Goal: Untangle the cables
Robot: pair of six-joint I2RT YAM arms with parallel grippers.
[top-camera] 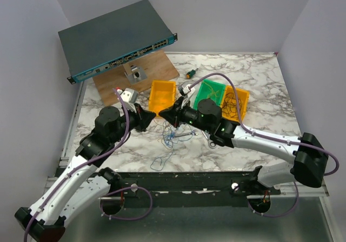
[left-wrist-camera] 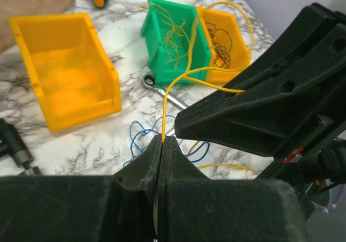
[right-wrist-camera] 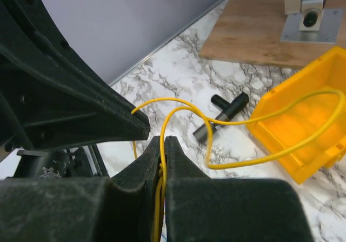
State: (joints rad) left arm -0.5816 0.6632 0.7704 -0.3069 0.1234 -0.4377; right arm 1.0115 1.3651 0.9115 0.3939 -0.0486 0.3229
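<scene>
Both grippers meet over the middle of the table, tip to tip. My left gripper [left-wrist-camera: 163, 139] is shut on a thin yellow cable [left-wrist-camera: 186, 74] that rises from its jaws and arcs over toward the bins. My right gripper [right-wrist-camera: 163, 139] is shut on the same yellow cable [right-wrist-camera: 254, 162], which is doubled between its pads and loops out over the yellow bin. Blue cables [top-camera: 170, 139] lie tangled on the marble below the grippers, also seen behind the left fingertips as blue loops [left-wrist-camera: 138, 129]. In the top view the left gripper [top-camera: 153, 116] and the right gripper [top-camera: 165, 113] nearly touch.
An empty yellow bin [top-camera: 162, 96] sits behind the grippers. A green bin [top-camera: 211, 93] and another yellow bin [top-camera: 237, 102] to the right hold wires. A silver wrench [left-wrist-camera: 162, 90], a black T-shaped tool [right-wrist-camera: 224, 115], a wooden board [top-camera: 135, 74] and a network switch [top-camera: 116, 39] are nearby.
</scene>
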